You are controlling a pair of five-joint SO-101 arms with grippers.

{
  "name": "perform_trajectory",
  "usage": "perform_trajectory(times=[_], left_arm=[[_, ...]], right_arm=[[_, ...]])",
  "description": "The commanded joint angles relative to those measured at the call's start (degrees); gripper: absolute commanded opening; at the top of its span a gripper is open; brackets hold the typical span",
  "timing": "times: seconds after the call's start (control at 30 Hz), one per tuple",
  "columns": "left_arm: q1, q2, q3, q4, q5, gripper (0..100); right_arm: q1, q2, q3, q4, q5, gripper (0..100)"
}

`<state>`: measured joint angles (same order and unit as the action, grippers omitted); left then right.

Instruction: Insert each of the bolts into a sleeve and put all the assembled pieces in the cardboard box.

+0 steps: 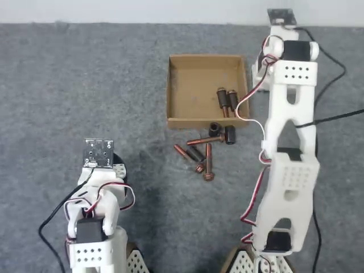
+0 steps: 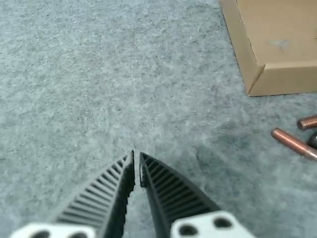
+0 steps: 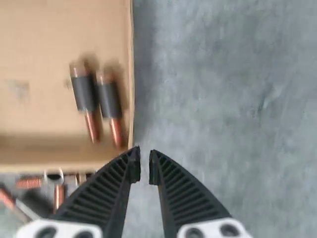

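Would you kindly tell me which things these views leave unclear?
1. High view: the loose bolts and sleeves overlap and are small; their count is uncertain.
2. Left wrist view: two bolts are cut off by the picture's edge.
3. Right wrist view: loose pieces beyond the cardboard box are blurred, partly behind the right gripper.

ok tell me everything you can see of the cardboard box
The cardboard box is a shallow, open-topped tray of plain brown card, roughly square, with low upright walls. It sits flat on the grey carpet-like table cover. Inside, two assembled pieces, copper-coloured bolts in dark sleeves, lie side by side along its right wall; the rest of its floor is bare. Loose bolts and sleeves lie just outside its near wall. The right arm's cable crosses above its right near corner.
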<state>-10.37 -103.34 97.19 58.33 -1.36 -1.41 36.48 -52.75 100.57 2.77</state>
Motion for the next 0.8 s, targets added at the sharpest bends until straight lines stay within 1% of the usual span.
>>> perform_trajectory(times=[0.0, 0.1, 0.37, 0.6, 0.77], left_arm=[[-0.26, -0.88, -0.66, -1.85, -0.44, 1], [-0.26, -0.88, -0.66, -1.85, -0.44, 1], [-0.09, -0.88, -0.66, -1.85, -0.44, 1], [0.0, -0.88, -0.66, -1.85, -0.44, 1], [0.0, -0.88, -0.66, -1.85, -0.44, 1]], right_arm=[[-1.1, -12.79, 13.36, 2.24, -0.35, 0.6], [-1.36, -18.86, 22.07, 2.15, -0.26, 0.6], [-1.45, -30.55, 39.65, 2.07, -0.26, 0.6], [-5.67, -37.85, 52.75, 1.54, -0.35, 0.6], [-8.4, -38.99, 59.6, -7.43, -0.62, 0.6]])
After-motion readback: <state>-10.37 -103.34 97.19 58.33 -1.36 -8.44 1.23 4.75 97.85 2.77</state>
